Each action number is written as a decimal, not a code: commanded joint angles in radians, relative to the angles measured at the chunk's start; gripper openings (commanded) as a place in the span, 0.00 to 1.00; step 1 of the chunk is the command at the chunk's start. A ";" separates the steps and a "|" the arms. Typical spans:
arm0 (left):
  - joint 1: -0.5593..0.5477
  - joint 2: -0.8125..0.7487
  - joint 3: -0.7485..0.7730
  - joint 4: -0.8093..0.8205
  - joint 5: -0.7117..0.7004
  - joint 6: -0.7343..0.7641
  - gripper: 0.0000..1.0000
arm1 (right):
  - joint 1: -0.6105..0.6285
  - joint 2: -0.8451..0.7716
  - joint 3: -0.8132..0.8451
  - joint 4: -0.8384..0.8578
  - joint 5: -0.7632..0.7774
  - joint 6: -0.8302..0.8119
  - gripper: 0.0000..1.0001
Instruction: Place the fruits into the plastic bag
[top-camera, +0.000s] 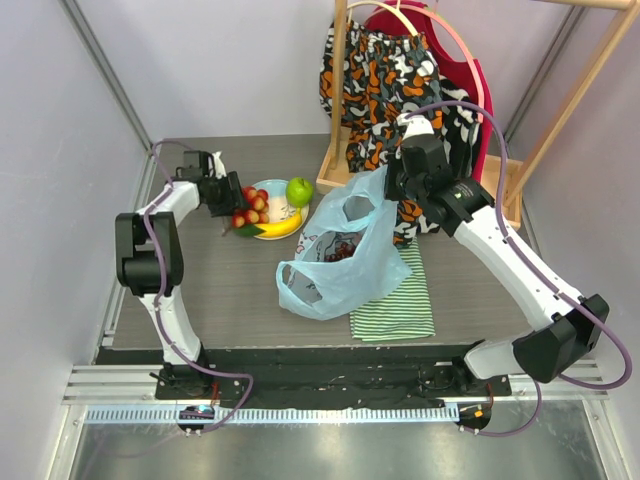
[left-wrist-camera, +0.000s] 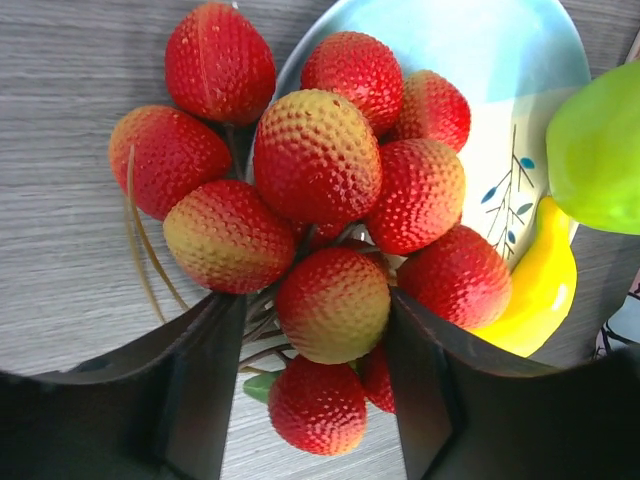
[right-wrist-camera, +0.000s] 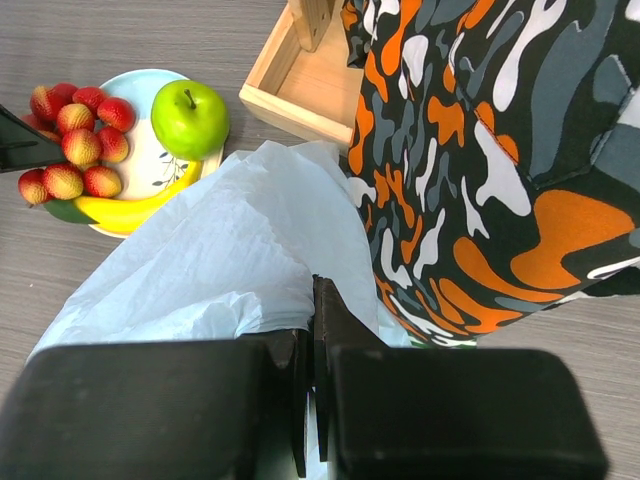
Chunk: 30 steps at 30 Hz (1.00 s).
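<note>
Your left gripper (left-wrist-camera: 313, 305): jaws spread round strawberries (left-wrist-camera: 315, 155) at plate's (left-wrist-camera: 480, 50) left rim, apparently not pinching. Right gripper (right-wrist-camera: 312, 320) clamped on plastic bag (right-wrist-camera: 220, 250) rim, centre. Risks: bunch slips from shallow pinch; thin film tears, mouth collapses.

Red strawberries (left-wrist-camera: 320, 190), yellow banana (top-camera: 280, 228) and green apple (top-camera: 299, 190) cluster beside the crumpled light-blue plastic bag (top-camera: 340, 262)

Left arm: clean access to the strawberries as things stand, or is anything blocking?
Probably yes. The left gripper is open, its fingers straddling the strawberries at the edge of the plate, with nothing between. The apple and banana lie on the bunch's far side.
</note>
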 joint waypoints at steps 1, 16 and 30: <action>-0.004 0.022 0.034 0.033 0.040 -0.016 0.54 | -0.004 0.000 0.010 0.047 -0.003 -0.002 0.01; -0.002 -0.050 0.015 0.056 0.017 -0.010 0.05 | -0.006 -0.011 0.008 0.047 -0.002 0.000 0.01; -0.002 -0.298 -0.117 0.200 -0.026 -0.036 0.00 | -0.006 -0.019 0.013 0.045 0.001 0.004 0.01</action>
